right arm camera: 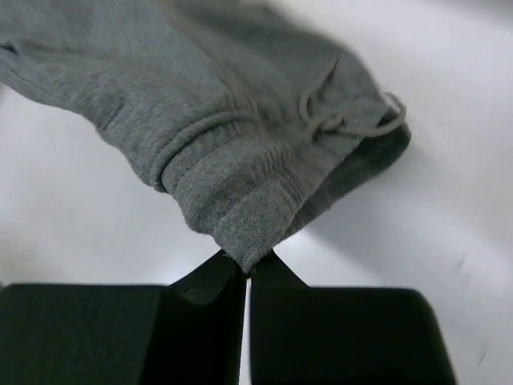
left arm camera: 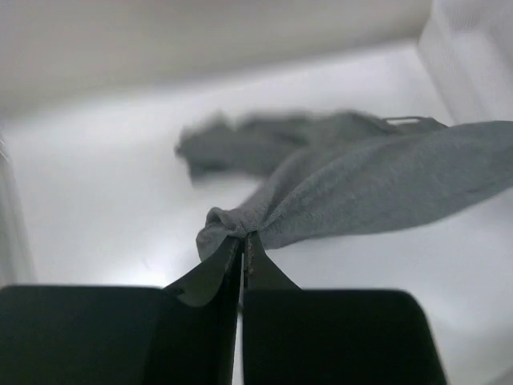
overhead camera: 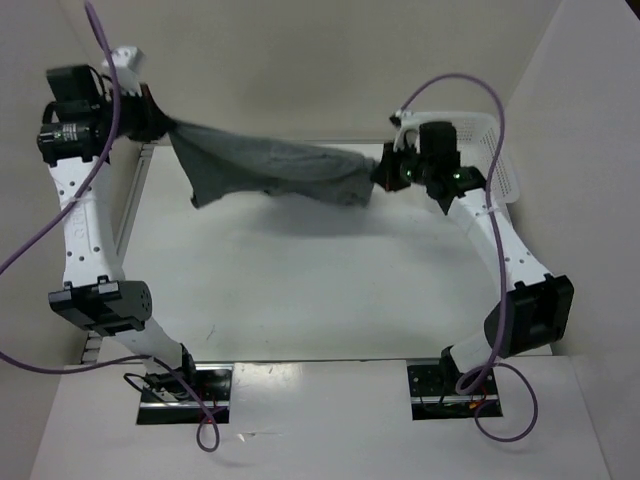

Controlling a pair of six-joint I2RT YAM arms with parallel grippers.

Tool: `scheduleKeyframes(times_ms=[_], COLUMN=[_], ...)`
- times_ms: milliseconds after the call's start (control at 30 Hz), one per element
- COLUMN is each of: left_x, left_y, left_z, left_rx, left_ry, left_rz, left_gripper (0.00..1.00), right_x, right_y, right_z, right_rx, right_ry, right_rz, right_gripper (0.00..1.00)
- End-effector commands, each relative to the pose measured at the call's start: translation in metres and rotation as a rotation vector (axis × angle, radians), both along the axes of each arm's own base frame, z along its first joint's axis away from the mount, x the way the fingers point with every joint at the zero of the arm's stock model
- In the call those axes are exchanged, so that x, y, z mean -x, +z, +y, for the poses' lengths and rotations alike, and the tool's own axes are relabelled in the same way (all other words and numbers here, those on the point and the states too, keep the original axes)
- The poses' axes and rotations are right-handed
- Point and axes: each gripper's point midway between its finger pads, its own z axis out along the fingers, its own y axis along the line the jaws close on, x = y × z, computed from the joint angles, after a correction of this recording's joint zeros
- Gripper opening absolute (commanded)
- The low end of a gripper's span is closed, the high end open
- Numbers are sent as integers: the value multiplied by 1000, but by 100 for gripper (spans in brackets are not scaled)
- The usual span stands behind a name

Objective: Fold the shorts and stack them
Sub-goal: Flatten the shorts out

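i've got the shorts hanging above the table, stretched between both arms at the far side. the left gripper is pinched tight on a bunched corner of fabric. the right gripper is clamped on the waistband edge, with the drawstring just past it. a white basket sits behind the right arm.

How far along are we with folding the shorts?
Done: the shorts are picked up, hanging stretched above the table. In hand: left claw and right claw are each shut on an opposite end, the right one on the waistband corner. Left: no fold shows yet, and nothing is laid down or stacked.
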Motion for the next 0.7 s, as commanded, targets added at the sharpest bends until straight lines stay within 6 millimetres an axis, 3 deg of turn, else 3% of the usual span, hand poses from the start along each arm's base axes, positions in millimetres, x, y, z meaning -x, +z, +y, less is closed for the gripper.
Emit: scheduleKeyframes(times_ms=[0,67,100,133,167,200,233,300,333,467,533,600,667], left_x=[30,54,75,87,99,124,129,137,141,153,152,145,123], left_y=[-99,-139,-151,-161,-169,-181,-186,-195,-199,-217,-224,-221,-212], left_z=[0,-2,-8,-12,-15,-24,-27,-18,-16,-14,-29,-40,-45], left_rx=[94,149,173,188,202,237,227,183,169,161,169,203,239], left_ry=[12,16,16,16,16,8,9,61,78,98,43,-10,-62], left_rz=[353,523,609,663,711,811,827,850,861,922,953,952,884], left_gripper=[0,0,0,0,0,0,0,0,0,0,0,0,0], right_x=[42,79,94,115,139,154,172,198,203,205,199,191,185], right_y=[-89,-132,-137,-155,-161,-161,-175,-174,-162,-146,-139,-139,-134], right_z=[-5,6,12,18,38,45,47,62,67,64,63,59,61], right_rx=[106,153,163,168,155,140,132,139,129,111,82,59,36], right_ry=[21,77,106,139,224,261,280,357,380,428,426,410,406], right_rz=[193,303,316,372,401,415,473,489,451,399,388,394,373], right_gripper=[0,0,0,0,0,0,0,0,0,0,0,0,0])
